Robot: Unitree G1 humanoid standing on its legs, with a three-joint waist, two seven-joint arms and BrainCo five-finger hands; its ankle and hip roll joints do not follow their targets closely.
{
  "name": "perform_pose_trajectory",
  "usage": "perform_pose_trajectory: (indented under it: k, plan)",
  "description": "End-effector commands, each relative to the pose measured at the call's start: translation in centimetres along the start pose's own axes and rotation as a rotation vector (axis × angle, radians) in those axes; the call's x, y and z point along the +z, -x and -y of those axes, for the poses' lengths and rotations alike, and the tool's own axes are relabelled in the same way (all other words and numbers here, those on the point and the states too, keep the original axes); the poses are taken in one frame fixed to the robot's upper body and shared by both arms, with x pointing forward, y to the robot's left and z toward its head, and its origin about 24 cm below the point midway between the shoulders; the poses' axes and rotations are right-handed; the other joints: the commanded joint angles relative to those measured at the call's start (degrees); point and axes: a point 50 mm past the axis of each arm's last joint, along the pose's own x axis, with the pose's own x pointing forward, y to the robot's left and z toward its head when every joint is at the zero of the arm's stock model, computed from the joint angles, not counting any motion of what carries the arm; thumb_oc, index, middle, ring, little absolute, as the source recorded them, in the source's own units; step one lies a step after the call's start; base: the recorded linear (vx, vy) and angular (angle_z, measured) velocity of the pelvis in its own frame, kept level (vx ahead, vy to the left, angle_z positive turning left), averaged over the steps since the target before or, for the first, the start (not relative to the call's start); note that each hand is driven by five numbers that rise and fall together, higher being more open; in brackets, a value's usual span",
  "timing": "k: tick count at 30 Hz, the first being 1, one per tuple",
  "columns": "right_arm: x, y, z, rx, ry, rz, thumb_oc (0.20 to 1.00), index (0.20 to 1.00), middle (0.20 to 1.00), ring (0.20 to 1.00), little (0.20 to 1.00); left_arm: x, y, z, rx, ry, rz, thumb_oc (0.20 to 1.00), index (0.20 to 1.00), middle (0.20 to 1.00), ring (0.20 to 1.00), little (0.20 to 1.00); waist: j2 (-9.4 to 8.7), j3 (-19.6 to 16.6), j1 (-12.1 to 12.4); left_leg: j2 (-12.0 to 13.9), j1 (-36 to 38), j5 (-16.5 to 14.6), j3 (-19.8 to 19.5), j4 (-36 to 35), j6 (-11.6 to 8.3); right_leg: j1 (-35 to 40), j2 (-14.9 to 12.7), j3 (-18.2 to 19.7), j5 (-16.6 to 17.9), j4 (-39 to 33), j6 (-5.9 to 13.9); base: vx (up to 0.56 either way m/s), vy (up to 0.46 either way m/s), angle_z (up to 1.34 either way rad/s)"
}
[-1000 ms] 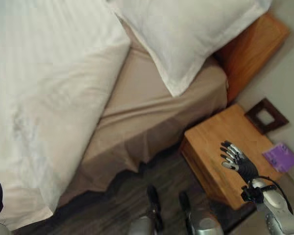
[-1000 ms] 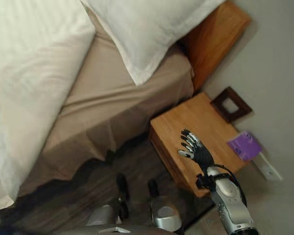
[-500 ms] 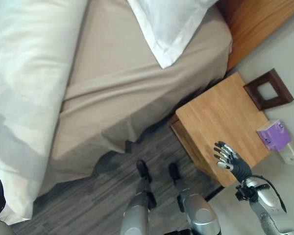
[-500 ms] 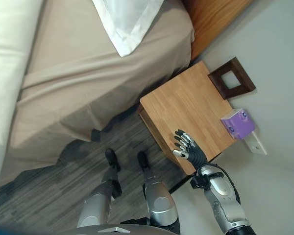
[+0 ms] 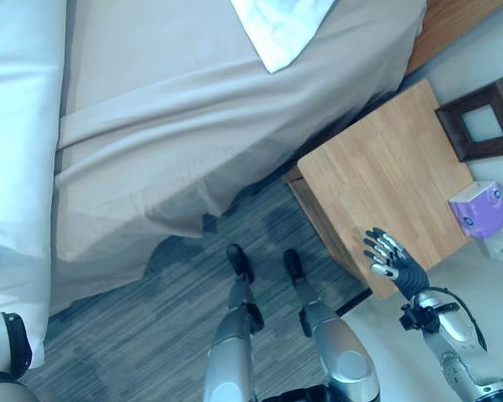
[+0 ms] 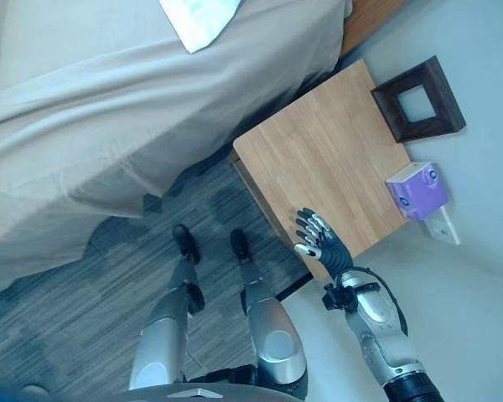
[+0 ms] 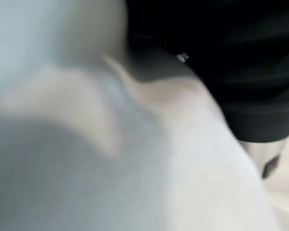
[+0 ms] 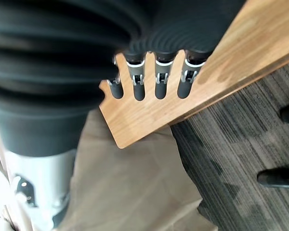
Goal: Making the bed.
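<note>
A: Left eye view, item one: the bed (image 5: 193, 142), tan sheet bare, its edge hanging loose toward the floor (image 5: 151, 335). Item two: the white duvet (image 5: 17, 167), bunched along the far left side. Item three: a pillow (image 5: 281, 29) corner at the top.

B: And our hands?

A: The right hand (image 5: 394, 264) hovers with fingers straight and spread over the near corner of the nightstand (image 5: 386, 176), holding nothing. On the stand we list a dark frame (image 5: 484, 121) and a purple box (image 5: 479, 209), apart from each other. No containers with visible contents; we cannot tell what is in the box.

B: Right eye view?

A: Same stock, same layout.

B: Left wrist view?

A: Blurred white cloth very close, likely the duvet, against the dark cover of the left hand (image 7: 250, 72). We cannot tell what its fingers are doing.

B: Right wrist view?

A: Straight fingers (image 8: 161, 79) over the wooden edge, sheet and floor beyond.

B: The step?

A: We judge it early: the duvet is not yet spread. Next calls for turning to the bed, gripping the duvet edge, and drawing it across the sheet toward the pillow.
</note>
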Motion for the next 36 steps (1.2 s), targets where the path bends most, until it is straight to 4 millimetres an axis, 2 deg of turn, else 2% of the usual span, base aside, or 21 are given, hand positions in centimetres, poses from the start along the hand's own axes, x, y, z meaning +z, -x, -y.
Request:
perform_pose_trajectory:
  k: [1, 2, 3, 4, 5, 6, 7, 10, 11, 12, 14, 15, 18, 19, 20, 21, 25, 26, 32, 36]
  plan:
    - [0.3, 0.7, 0.7, -0.028, 0.006, 0.043, 1.0, 1.0, 1.0, 1.0, 1.0, 1.4, 0.8, 4.3, -0.195, -0.102, 0.095, 0.2, 0.2, 0.2, 0.2, 0.2, -3.02, -1.97, -0.6, 1.19, 4.82, -1.86, 1.75, 0.32, -4.94, -4.19, -4.49, 1.66, 5.88, 0.13, 5.93, 0.0, 0.0, 0.0]
    - [0.3, 0.7, 0.7, -0.029, 0.006, 0.044, 1.0, 1.0, 1.0, 1.0, 1.0, 1.5, 0.8, 4.4, -0.196, -0.102, 0.096, 0.2, 0.2, 0.2, 0.2, 0.2, -3.05, -1.95, -0.5, 1.19, 4.84, -1.86, 1.77, 0.32, -4.94, -4.18, -4.49, 1.68, 5.88, 0.13, 5.93, 0.0, 0.0, 0.0]
    - [0.5, 0.6, 0.7, -0.021, 0.016, 0.051, 1.0, 1.0, 1.0, 1.0, 1.0, 4.3, 1.1, 5.8, -0.235, -0.091, 0.209, 0.2, 0.2, 0.2, 0.2, 0.2, -2.83, -2.13, -1.0, 1.06, 5.37, -2.12, 2.04, 0.32, -4.93, -3.96, -4.46, 1.97, 5.81, 0.13, 5.98, 0.0, 0.0, 0.0]
    - [0.5, 0.7, 0.7, -0.023, 0.014, 0.052, 1.0, 1.0, 1.0, 1.0, 1.0, 4.4, 1.1, 5.8, -0.237, -0.091, 0.212, 0.2, 0.2, 0.2, 0.2, 0.2, -2.9, -2.04, -0.81, 1.06, 5.43, -2.14, 2.07, 0.32, -4.93, -3.91, -4.46, 2.0, 5.8, 0.13, 5.98, 0.01, 0.018, -0.03]
    - [0.7, 0.5, 0.7, -0.003, 0.025, 0.065, 1.0, 1.0, 1.0, 1.0, 1.0, 10.4, 3.2, 9.5, -0.363, -0.016, 0.472, 0.2, 0.2, 0.2, 0.2, 0.2, -1.92, -2.62, -1.59, 0.77, 6.89, -2.61, 2.65, 0.32, -4.88, -3.13, -4.63, 2.48, 5.69, 0.13, 6.14, 0.0, 0.0, 0.0]
    - [0.7, 0.5, 0.7, -0.004, 0.025, 0.065, 1.0, 1.0, 1.0, 1.0, 1.0, 10.4, 3.2, 9.5, -0.363, -0.016, 0.473, 0.2, 0.2, 0.2, 0.2, 0.2, -1.96, -2.57, -1.49, 0.78, 6.95, -2.63, 2.67, 0.32, -4.88, -3.09, -4.63, 2.51, 5.68, 0.13, 6.14, 0.0, 0.0, 0.0]
    - [0.6, 0.4, 0.5, 0.003, 0.031, 0.064, 1.0, 1.0, 1.0, 1.0, 1.0, 12.6, 5.2, 11.6, -0.452, 0.05, 0.578, 0.2, 0.2, 0.2, 0.2, 0.2, -1.31, -2.97, -1.73, 0.64, 7.63, -2.84, 2.78, 0.32, -4.82, -2.58, -4.78, 2.63, 5.6, 0.13, 6.17, 0.0, 0.0, 0.0]
    - [0.3, 0.2, 0.4, 0.008, 0.047, 0.055, 1.0, 1.0, 1.0, 1.0, 1.0, 15.6, 10.3, 15.1, -0.657, 0.163, 0.78, 0.2, 0.2, 0.2, 0.2, 0.2, -0.01, -3.93, -1.93, 0.31, 8.8, -3.17, 2.61, 0.32, -4.74, -1.55, -5.08, 2.58, 5.41, 0.13, 6.16, 0.03, -0.015, -0.07]
    - [0.1, 0.1, 0.4, 0.007, 0.065, 0.045, 1.0, 1.0, 1.0, 1.0, 1.0, 16.5, 14.8, 17.6, -0.842, 0.205, 0.896, 0.2, 0.2, 0.2, 0.2, 0.2, 1.03, -4.76, -2.19, 0.11, 9.59, -3.32, 2.34, 0.32, -4.73, -0.79, -5.35, 2.41, 5.22, 0.13, 6.19, 0.04, -0.007, -0.06]
    - [0.0, 0.0, 0.4, 0.007, 0.076, 0.041, 1.0, 1.0, 1.0, 1.0, 1.0, 16.7, 16.8, 18.3, -0.909, 0.22, 0.949, 0.2, 0.2, 0.2, 0.2, 0.2, 1.46, -5.21, -2.33, 0.0, 10.07, -3.46, 2.26, 0.32, -4.7, -0.38, -5.45, 2.4, 5.12, 0.13, 6.21, 0.03, -0.004, -0.01]
    - [-0.1, 0.1, 0.6, -0.002, 0.093, 0.033, 1.0, 1.0, 1.0, 1.0, 1.0, 16.0, 20.1, 19.6, -1.052, 0.224, 0.991, 0.2, 0.2, 0.2, 0.2, 0.2, 2.1, -5.87, -2.57, -0.09, 10.79, -3.72, 2.32, 0.32, -4.65, 0.21, -5.62, 2.42, 5.05, 0.13, 6.27, 0.03, 0.007, 0.06]
    - [0.1, 0.0, 0.7, -0.001, 0.111, 0.031, 1.0, 1.0, 1.0, 1.0, 1.0, 14.4, 22.8, 20.8, -1.202, 0.256, 0.965, 0.2, 0.2, 0.2, 0.2, 0.2, 2.85, -6.81, -2.92, -0.16, 11.64, -4.05, 2.71, 0.32, -4.62, 0.84, -5.72, 2.75, 4.95, 0.13, 6.47, 0.04, 0.012, 0.08]
    - [0.3, 0.0, 1.0, -0.009, 0.132, 0.033, 1.0, 1.0, 1.0, 1.0, 1.0, 10.1, 26.5, 22.5, -1.417, 0.241, 0.848, 0.2, 0.2, 0.2, 0.2, 0.2, 3.48, -7.8, -3.63, -0.14, 13.03, -4.48, 3.56, 0.32, -4.52, 1.59, -5.63, 3.2, 4.86, 0.13, 6.53, 0.03, 0.007, -0.05]
    - [0.5, 0.1, 1.4, -0.02, 0.145, 0.034, 1.0, 1.0, 1.0, 1.0, 1.0, 7.6, 27.7, 22.8, -1.505, 0.187, 0.794, 0.2, 0.2, 0.2, 0.2, 0.2, 4.11, -8.48, -3.99, -0.07, 13.81, -4.73, 4.17, 0.32, -4.46, 1.96, -5.6, 3.67, 4.74, 0.13, 6.56, 0.03, 0.02, -0.14]
    - [0.5, 0.1, 1.4, -0.02, 0.145, 0.033, 1.0, 1.0, 1.0, 1.0, 1.0, 7.5, 27.7, 22.8, -1.505, 0.187, 0.793, 0.2, 0.2, 0.2, 0.2, 0.2, 4.13, -8.49, -3.98, -0.07, 13.82, -4.74, 4.19, 0.32, -4.46, 1.96, -5.6, 3.69, 4.74, 0.13, 6.56, 0.03, 0.023, -0.12]
    - [0.6, 0.1, 1.6, -0.023, 0.156, 0.032, 1.0, 1.0, 1.0, 1.0, 1.0, 6.7, 28.1, 22.8, -1.532, 0.189, 0.765, 0.2, 0.2, 0.2, 0.2, 0.2, 4.35, -8.79, -4.09, -0.01, 14.16, -4.84, 4.45, 0.32, -4.44, 2.12, -5.57, 3.95, 4.63, 0.13, 6.51, 0.01, -0.001, -0.09]
    - [0.9, 0.1, 2.3, -0.035, 0.189, 0.023, 1.0, 1.0, 1.0, 1.0, 1.0, 2.4, 28.9, 22.8, -1.63, 0.133, 0.598, 0.2, 0.2, 0.2, 0.2, 0.2, 5.66, -10.11, -4.53, 0.09, 15.64, -5.25, 5.46, 0.32, -4.41, 2.94, -5.32, 4.62, 4.25, 0.13, 6.22, 0.03, 0.011, -0.11]
    - [1.1, 0.1, 2.6, -0.038, 0.197, 0.021, 1.0, 1.0, 1.0, 1.0, 1.0, 1.2, 28.8, 22.5, -1.665, 0.113, 0.548, 1.0, 1.0, 1.0, 1.0, 1.0, 6.27, -10.77, -4.85, 0.19, 16.2, -5.43, 5.71, 0.32, -4.43, 3.31, -5.21, 4.85, 4.1, 0.13, 6.12, 0.03, 0.004, -0.09]
    - [0.8, 0.6, 2.9, -0.033, 0.201, -0.004, 1.0, 1.0, 1.0, 1.0, 1.0, 0.8, 28.2, 21.1, -1.695, 0.137, 0.515, 1.0, 1.0, 1.0, 1.0, 1.0, 7.89, -13.02, -4.89, 0.09, 17.67, -5.84, 5.69, 0.32, -4.41, 4.72, -5.14, 4.72, 3.6, 0.13, 5.79, 0.05, -0.016, -0.09]
    - [0.4, 1.2, 3.1, -0.041, 0.198, -0.024, 1.0, 1.0, 1.0, 1.0, 1.0, 2.0, 28.0, 19.9, -1.698, 0.196, 0.552, 1.0, 1.0, 1.0, 1.0, 1.0, 8.88, -15.12, -4.22, -0.03, 18.9, -5.97, 4.94, 0.32, -4.41, 6.38, -5.13, 4.18, 2.9, 0.13, 5.39, 0.04, -0.041, 0.0]
